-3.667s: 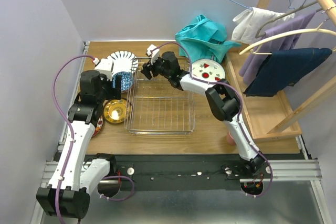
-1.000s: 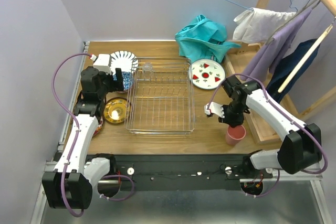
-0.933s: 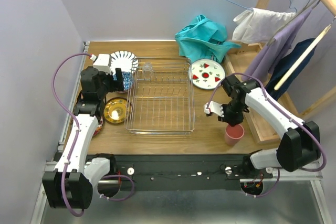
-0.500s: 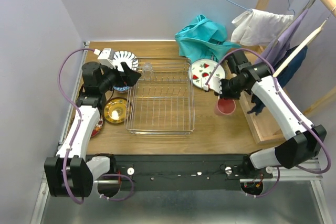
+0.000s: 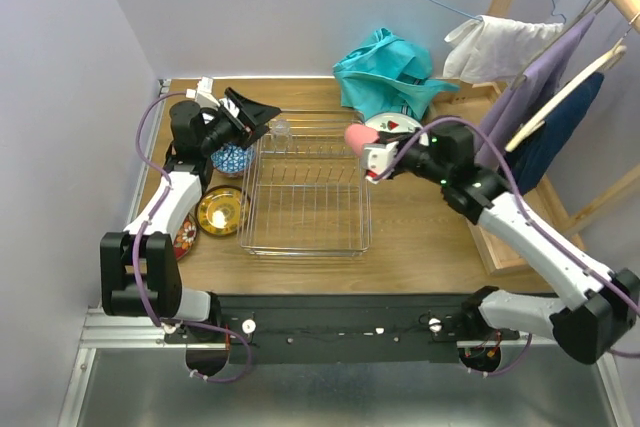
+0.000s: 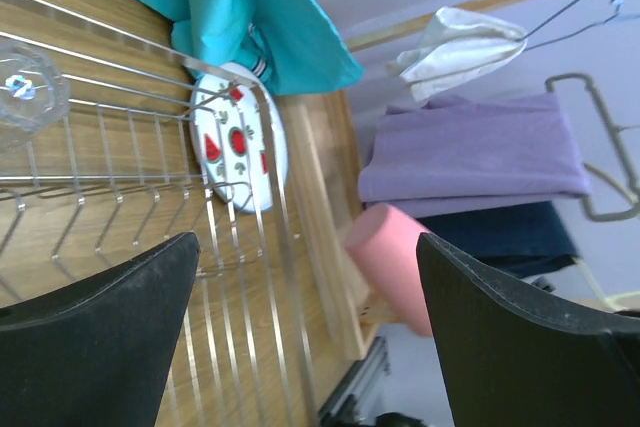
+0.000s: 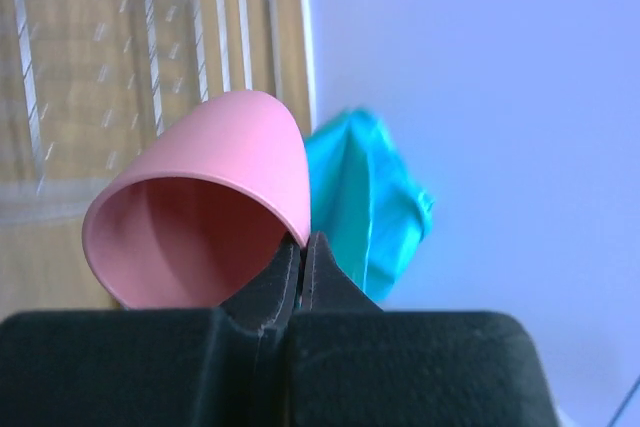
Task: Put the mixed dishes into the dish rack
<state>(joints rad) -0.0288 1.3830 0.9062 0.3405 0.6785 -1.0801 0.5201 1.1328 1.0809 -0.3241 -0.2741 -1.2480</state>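
Above the wooden table (image 5: 420, 237), the smooth pink cup (image 5: 355, 135) tilts sideways, rim pinched in my outstretched right gripper (image 7: 302, 247); left gripper (image 6: 300, 297) gapes.

1. Top external: above and behind, looking down over the whole tabletop (image 5: 400, 242).
2. Left wrist: far left, facing right across the dish rack (image 6: 130, 197).
3. Right wrist: tight on the pink cup (image 7: 200, 197), which the left wrist view also shows.
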